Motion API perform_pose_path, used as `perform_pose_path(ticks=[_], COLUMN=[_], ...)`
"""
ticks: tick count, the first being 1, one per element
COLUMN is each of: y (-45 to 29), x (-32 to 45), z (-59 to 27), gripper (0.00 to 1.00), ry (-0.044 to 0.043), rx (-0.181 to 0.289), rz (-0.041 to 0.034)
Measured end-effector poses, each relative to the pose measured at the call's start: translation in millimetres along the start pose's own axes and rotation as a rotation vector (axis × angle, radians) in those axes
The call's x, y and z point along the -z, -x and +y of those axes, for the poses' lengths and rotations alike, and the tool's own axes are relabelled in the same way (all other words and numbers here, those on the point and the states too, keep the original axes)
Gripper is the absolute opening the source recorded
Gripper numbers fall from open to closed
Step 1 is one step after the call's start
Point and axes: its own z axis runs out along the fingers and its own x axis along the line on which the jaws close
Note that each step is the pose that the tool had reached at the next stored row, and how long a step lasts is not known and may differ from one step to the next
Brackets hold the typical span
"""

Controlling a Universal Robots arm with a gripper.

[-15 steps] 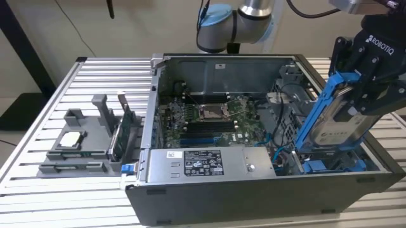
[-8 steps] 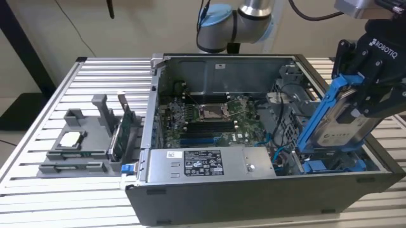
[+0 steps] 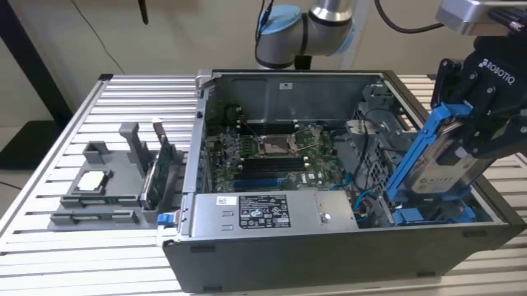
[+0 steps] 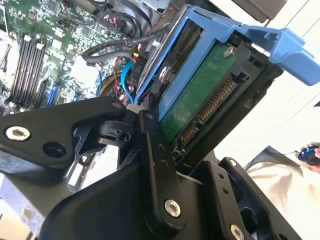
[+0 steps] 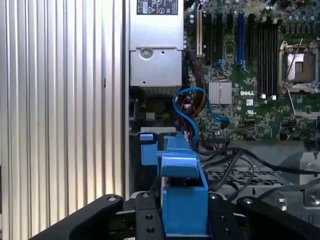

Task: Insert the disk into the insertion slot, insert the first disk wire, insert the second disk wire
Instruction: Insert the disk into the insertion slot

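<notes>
At the exterior view's right end of the open computer case (image 3: pixel 329 259), grips the disk (image 3: pixel 434 174) in the pincer (image 3: pixel 471 145), clenched across the blue carrier frame (image 3: pixel 418 154) near its upper end. Holds it steeply tilted rather than flat: long axis running from the pincer down and toward the exterior view's left, lower end reaching the insertion slot (image 3: pixel 432 216) among the bay's blue fittings. Cannot tell whether that lower end touches the fittings or hangs just above them. Judges the disk not yet seated, since most of its length stands clear above the bay. Places the slot below the pincer and off toward the exterior view's left, so the relation that matters is the angle between the disk's long axis and the bay's floor. Shows, in the second wrist view, the green circuit board (image 4: pixel 197 80) on the drive's underside and a bare connector row (image 4: pixel 215 102), no wire plugged in. Finds a loose blue cable (image 5: pixel 192 107) in the first wrist view, lying beside the bay near the motherboard (image 5: pixel 260 75), apart from the disk.
</notes>
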Motion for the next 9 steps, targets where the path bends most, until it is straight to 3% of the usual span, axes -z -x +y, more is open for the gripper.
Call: perform_pose_path(ticks=[9], y=[-1.7], x=[-5.4], z=[-5.2], gripper=[0.33], ry=[0.0147], rx=[0.000], rz=[0.0001])
